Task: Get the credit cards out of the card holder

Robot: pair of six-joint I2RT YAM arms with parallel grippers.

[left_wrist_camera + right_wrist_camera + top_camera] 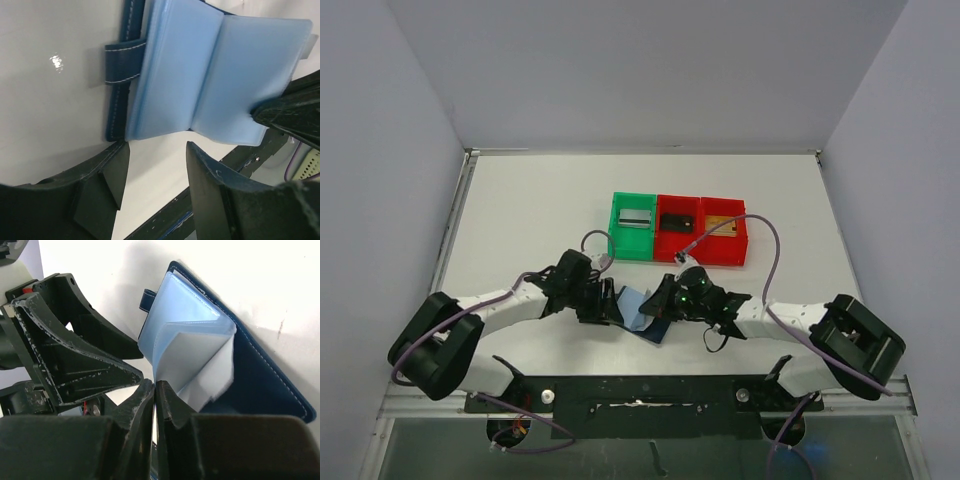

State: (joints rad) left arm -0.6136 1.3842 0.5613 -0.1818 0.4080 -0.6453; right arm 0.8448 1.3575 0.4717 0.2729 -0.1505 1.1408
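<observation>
The card holder [642, 316], a navy bifold with light blue pocket panels [175, 70], lies open on the table between my grippers. My right gripper [155, 387] is shut on the edge of one light blue panel [190, 325] and lifts it off the navy cover [260, 375]. My left gripper [157, 150] is open and empty, just short of the holder's near edge. The silver-grey card [636, 218] lies in the green bin, the black card [676, 219] and the gold-tan card [722, 222] in the red bins.
The green bin [616, 228] and two red bins [704, 256] stand in a row just behind the grippers. The holder's navy strap [120, 62] sticks out on its left side. White walls enclose the table.
</observation>
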